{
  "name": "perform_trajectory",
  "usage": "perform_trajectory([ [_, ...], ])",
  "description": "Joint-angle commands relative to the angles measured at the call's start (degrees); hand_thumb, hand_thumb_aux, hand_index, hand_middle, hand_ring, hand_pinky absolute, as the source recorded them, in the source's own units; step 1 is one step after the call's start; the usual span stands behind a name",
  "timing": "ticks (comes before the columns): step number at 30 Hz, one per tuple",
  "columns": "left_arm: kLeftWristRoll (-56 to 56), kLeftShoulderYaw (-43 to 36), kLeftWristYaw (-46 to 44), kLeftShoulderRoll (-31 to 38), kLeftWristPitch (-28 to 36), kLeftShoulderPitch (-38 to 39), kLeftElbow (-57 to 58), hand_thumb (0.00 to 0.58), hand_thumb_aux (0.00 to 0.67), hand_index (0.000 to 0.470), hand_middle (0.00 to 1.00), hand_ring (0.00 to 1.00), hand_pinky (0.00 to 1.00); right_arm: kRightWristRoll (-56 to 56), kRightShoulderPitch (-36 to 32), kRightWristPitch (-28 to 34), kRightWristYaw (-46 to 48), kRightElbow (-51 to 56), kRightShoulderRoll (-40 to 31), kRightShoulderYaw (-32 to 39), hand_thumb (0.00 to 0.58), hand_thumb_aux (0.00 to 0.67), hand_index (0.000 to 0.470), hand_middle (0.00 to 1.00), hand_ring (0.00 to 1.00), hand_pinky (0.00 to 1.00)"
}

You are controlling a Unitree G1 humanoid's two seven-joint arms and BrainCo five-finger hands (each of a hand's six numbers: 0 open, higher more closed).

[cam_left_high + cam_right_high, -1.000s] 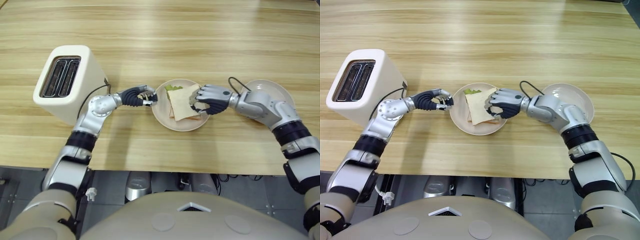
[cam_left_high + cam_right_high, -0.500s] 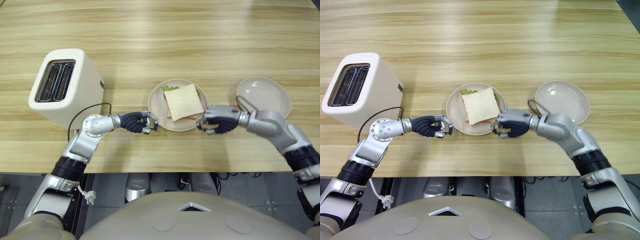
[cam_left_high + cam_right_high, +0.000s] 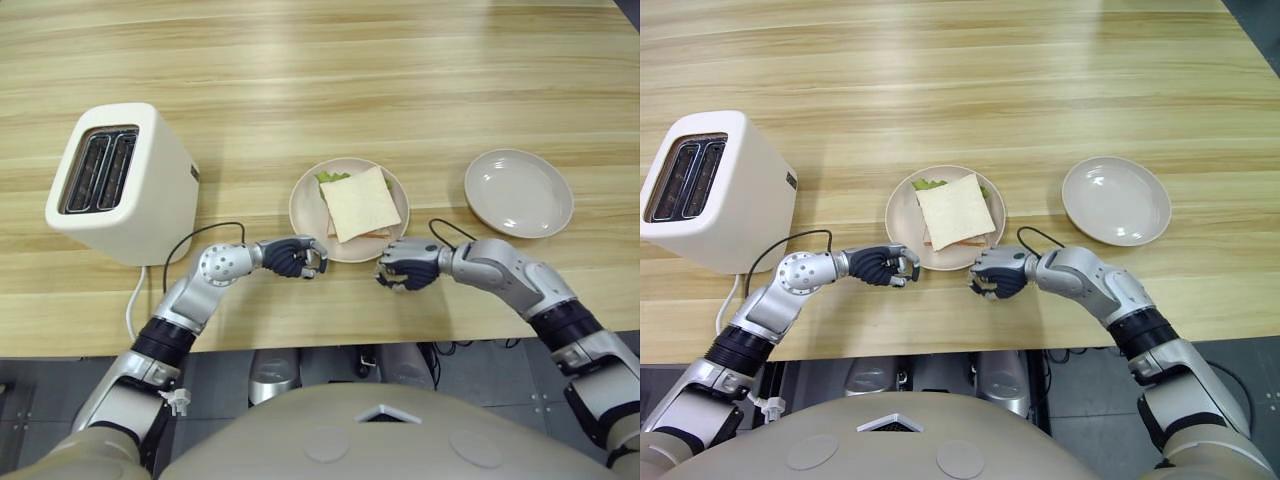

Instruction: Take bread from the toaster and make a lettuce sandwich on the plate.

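A sandwich [image 3: 356, 204] lies on the round beige plate [image 3: 305, 205]: white bread on top, green lettuce [image 3: 330, 177] peeking out at its far left edge. The cream toaster [image 3: 118, 183] stands at the left, its two slots dark. My left hand [image 3: 293, 257] rests on the table just near-left of the plate, fingers curled, holding nothing. At the plate's near right my right hand [image 3: 406, 267] sits with curled fingers, also holding nothing. Neither hand touches the sandwich.
A second, bare beige plate [image 3: 518, 192] stands at the right. The toaster's white cord [image 3: 190, 240] loops across the table toward the front edge by my left forearm. Wide wooden tabletop [image 3: 330, 80] stretches behind the plates.
Both hands have drawn back from the plate toward the table's front edge; the right hand let go of the top bread slice, which now lies flat on the sandwich. The camera has shifted.
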Motion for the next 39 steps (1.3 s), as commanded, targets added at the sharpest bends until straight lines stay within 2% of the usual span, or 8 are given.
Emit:
perform_trajectory([
  [1, 2.03, 0.53, 4.18, -1.40, 0.57, -1.89, 4.94, 0.580, 0.670, 0.460, 1.00, 1.00, 1.00, -5.40, -2.54, 3.67, -5.19, 3.67, 1.96, 0.44, 0.580, 0.670, 0.460, 1.00, 1.00, 1.00],
  [8, 3.75, 1.20, 9.94, -2.89, 0.79, -6.14, 12.85, 0.580, 0.670, 0.460, 1.00, 1.00, 1.00, -9.24, -8.00, 6.64, -10.69, 10.81, 6.31, 2.18, 0.580, 0.670, 0.460, 1.00, 1.00, 1.00],
  [14, 6.04, 0.30, 13.82, -4.97, 0.23, -12.20, 22.63, 0.580, 0.670, 0.460, 1.00, 1.00, 1.00, -12.05, -17.09, 7.14, -15.67, 23.62, 10.59, 5.61, 0.580, 0.670, 0.460, 1.00, 1.00, 1.00],
  [26, 7.33, 0.67, 20.29, -12.14, -1.73, -29.12, 50.04, 0.580, 0.670, 0.460, 1.00, 1.00, 1.00, -15.40, -34.55, 8.18, -24.75, 52.69, 21.56, 13.18, 0.580, 0.670, 0.460, 1.00, 1.00, 1.00],
  [36, 5.66, 4.38, 27.23, -17.38, -1.97, -38.69, 62.48, 0.580, 0.670, 0.460, 1.00, 1.00, 1.00, -15.30, -41.53, 13.29, -36.88, 61.05, 25.04, 14.50, 0.580, 0.670, 0.460, 1.00, 1.00, 1.00],
  [37, 5.83, 4.59, 28.17, -17.44, -2.47, -38.88, 62.83, 0.543, 0.502, 0.345, 1.00, 1.00, 1.00, -15.30, -41.90, 13.80, -38.65, 61.31, 25.21, 14.54, 0.580, 0.670, 0.460, 1.00, 1.00, 1.00],
  [38, 6.12, 4.67, 29.03, -17.35, -3.10, -38.93, 62.97, 0.456, 0.360, 0.247, 0.65, 0.65, 0.65, -15.27, -42.18, 14.27, -40.27, 61.49, 25.34, 14.55, 0.580, 0.670, 0.460, 0.91, 0.91, 0.91],
  [39, 6.34, 4.73, 29.82, -17.08, -4.13, -38.76, 62.55, 0.000, 0.000, 0.000, 0.00, 0.00, 0.00, -15.09, -42.32, 14.20, -41.86, 61.45, 25.29, 14.43, 0.580, 0.670, 0.460, 0.46, 0.46, 0.46],
])
